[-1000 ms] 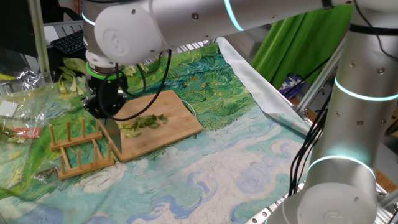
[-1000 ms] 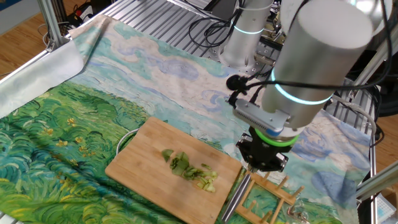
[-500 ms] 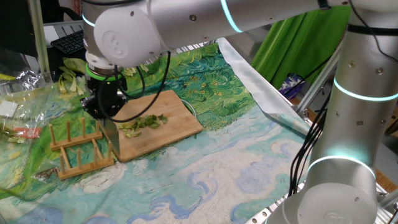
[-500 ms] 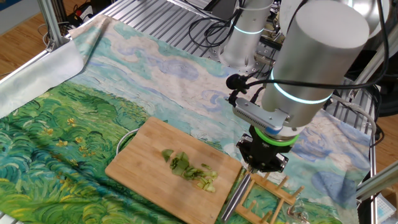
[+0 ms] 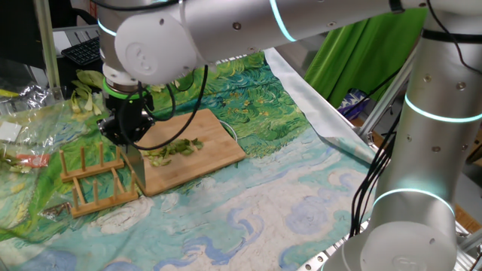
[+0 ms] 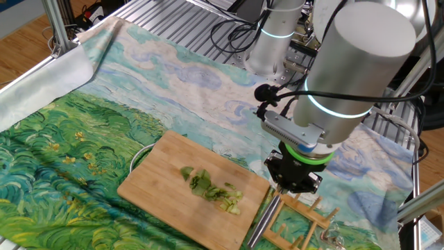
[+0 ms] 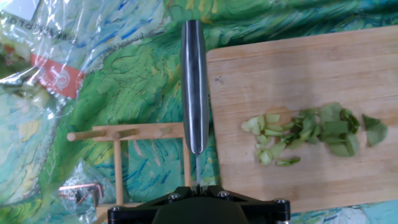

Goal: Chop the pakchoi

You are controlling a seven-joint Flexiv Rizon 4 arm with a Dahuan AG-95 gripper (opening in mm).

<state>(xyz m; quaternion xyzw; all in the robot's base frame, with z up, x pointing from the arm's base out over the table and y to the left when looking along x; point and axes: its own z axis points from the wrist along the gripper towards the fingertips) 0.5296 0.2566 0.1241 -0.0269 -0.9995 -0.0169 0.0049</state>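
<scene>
The pakchoi (image 5: 175, 148) lies as a small heap of cut green and pale pieces on the bamboo cutting board (image 5: 215, 132). It also shows in the other fixed view (image 6: 211, 189) and in the hand view (image 7: 305, 134). My gripper (image 5: 126, 129) is shut on a knife (image 5: 136, 167), whose blade hangs down just past the board's left edge, apart from the heap. In the hand view the blade (image 7: 194, 87) is edge-on, between the board (image 7: 298, 68) and a wooden rack (image 7: 124, 143). The gripper (image 6: 291, 179) stands over the board's corner.
The wooden rack (image 5: 94, 179) stands right beside the board, under the knife. A crinkled plastic bag (image 5: 22, 128) and several whole pakchoi stalks (image 5: 86, 96) lie at the far left. A painted cloth (image 5: 286, 196) covers the table.
</scene>
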